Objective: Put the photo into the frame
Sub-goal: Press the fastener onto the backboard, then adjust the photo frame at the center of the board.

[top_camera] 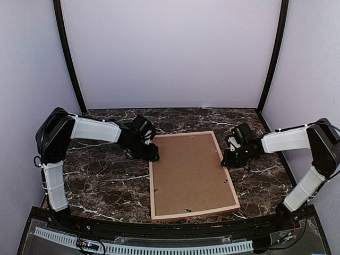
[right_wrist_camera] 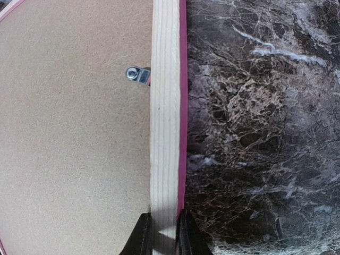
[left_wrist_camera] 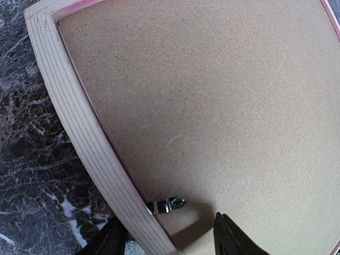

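Observation:
The frame (top_camera: 152, 186) lies face down on the marble table, pale wood with a pink outer edge. The brown hardboard backing panel (top_camera: 188, 170) fills it. The photo is not in view. My left gripper (top_camera: 154, 154) is at the frame's left side near the far corner. It is open, with one finger on either side of the moulding (left_wrist_camera: 79, 122) and a metal clip (left_wrist_camera: 169, 204) between them. My right gripper (top_camera: 224, 159) is at the frame's right side. Its fingers (right_wrist_camera: 142, 236) are closed tight on the moulding (right_wrist_camera: 164, 133).
The dark marble table (top_camera: 101, 180) lies on both sides of the frame. Small metal clips (right_wrist_camera: 137, 74) sit along the backing's edges. Pale walls and two black posts (top_camera: 69, 58) close in the back. A black rail (top_camera: 159, 247) runs along the near edge.

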You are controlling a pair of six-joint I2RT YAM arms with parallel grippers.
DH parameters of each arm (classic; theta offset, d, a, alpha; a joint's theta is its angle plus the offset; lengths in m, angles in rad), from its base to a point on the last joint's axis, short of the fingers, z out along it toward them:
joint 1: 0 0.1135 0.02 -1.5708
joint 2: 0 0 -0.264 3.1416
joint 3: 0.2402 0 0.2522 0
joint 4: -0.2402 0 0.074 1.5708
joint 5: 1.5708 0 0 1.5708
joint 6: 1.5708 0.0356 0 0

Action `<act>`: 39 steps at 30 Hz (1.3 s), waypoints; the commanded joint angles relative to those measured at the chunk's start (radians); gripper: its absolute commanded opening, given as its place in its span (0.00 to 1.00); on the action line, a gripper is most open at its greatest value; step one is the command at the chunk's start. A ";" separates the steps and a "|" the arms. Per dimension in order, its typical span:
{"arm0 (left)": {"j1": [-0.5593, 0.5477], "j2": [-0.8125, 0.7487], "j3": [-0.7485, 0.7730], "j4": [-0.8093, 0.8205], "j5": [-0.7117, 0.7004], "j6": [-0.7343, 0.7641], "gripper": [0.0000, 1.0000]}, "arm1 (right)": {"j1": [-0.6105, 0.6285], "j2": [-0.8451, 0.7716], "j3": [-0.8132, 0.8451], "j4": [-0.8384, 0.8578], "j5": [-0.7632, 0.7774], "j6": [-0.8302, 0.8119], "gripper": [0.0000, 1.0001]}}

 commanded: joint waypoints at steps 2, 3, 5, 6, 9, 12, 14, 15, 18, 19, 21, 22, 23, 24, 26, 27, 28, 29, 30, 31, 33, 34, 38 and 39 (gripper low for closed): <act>0.012 -0.068 0.027 -0.090 0.001 0.032 0.61 | -0.007 0.065 0.010 -0.055 0.023 -0.037 0.12; 0.018 -0.082 0.028 -0.089 -0.010 0.045 0.62 | -0.008 0.070 0.018 -0.060 0.024 -0.054 0.12; 0.027 -0.101 0.028 -0.086 -0.031 0.069 0.65 | -0.008 0.084 0.043 -0.069 0.019 -0.093 0.11; 0.031 -0.110 0.029 -0.084 -0.041 0.078 0.66 | -0.008 0.095 0.057 -0.074 0.016 -0.114 0.10; 0.051 -0.122 0.043 -0.086 -0.047 0.127 0.72 | -0.006 0.135 0.115 -0.085 -0.023 -0.176 0.10; 0.072 -0.127 0.065 -0.087 -0.043 0.181 0.74 | 0.004 0.180 0.183 -0.090 -0.069 -0.240 0.12; 0.090 -0.125 0.091 -0.087 -0.034 0.217 0.76 | 0.015 0.218 0.225 -0.097 -0.094 -0.294 0.15; 0.096 -0.122 0.099 -0.089 -0.031 0.229 0.77 | 0.020 0.235 0.246 -0.099 -0.106 -0.307 0.16; 0.132 -0.094 0.145 -0.102 -0.006 0.295 0.78 | 0.032 0.282 0.304 -0.100 -0.148 -0.364 0.20; 0.139 -0.084 0.156 -0.114 -0.002 0.310 0.79 | 0.036 0.299 0.320 -0.097 -0.165 -0.376 0.21; 0.155 -0.053 0.194 -0.140 0.009 0.358 0.79 | 0.042 0.331 0.357 -0.083 -0.214 -0.397 0.24; 0.165 -0.029 0.220 -0.147 0.012 0.384 0.79 | 0.045 0.349 0.378 -0.081 -0.228 -0.404 0.25; 0.169 -0.018 0.233 -0.161 0.012 0.397 0.79 | 0.050 0.363 0.402 -0.082 -0.248 -0.411 0.27; 0.178 0.002 0.256 -0.168 0.007 0.423 0.79 | 0.054 0.375 0.422 -0.080 -0.255 -0.415 0.29; 0.188 0.032 0.291 -0.179 -0.004 0.461 0.79 | 0.059 0.385 0.457 -0.077 -0.270 -0.416 0.38; 0.191 0.051 0.302 -0.182 0.001 0.474 0.79 | 0.061 0.385 0.469 -0.075 -0.273 -0.415 0.45; 0.196 0.060 0.324 -0.185 0.006 0.498 0.78 | 0.062 0.380 0.477 -0.075 -0.274 -0.412 0.51; 0.199 0.081 0.335 -0.189 0.018 0.521 0.79 | 0.062 0.370 0.480 -0.072 -0.276 -0.409 0.58; 0.200 0.091 0.356 -0.194 0.022 0.532 0.79 | 0.063 0.358 0.479 -0.071 -0.278 -0.409 0.66; 0.200 0.112 0.366 -0.195 0.027 0.552 0.79 | 0.063 0.344 0.476 -0.071 -0.280 -0.406 0.73; 0.202 0.144 0.394 -0.199 0.035 0.582 0.78 | 0.063 0.304 0.461 -0.072 -0.278 -0.399 0.82; 0.202 0.156 0.416 -0.204 0.040 0.594 0.78 | 0.062 0.288 0.452 -0.073 -0.273 -0.393 0.85; 0.202 0.236 0.497 -0.237 0.049 0.643 0.77 | 0.063 0.215 0.404 -0.074 -0.263 -0.363 0.87; 0.202 0.263 0.528 -0.245 0.044 0.652 0.77 | 0.063 0.197 0.389 -0.076 -0.256 -0.352 0.87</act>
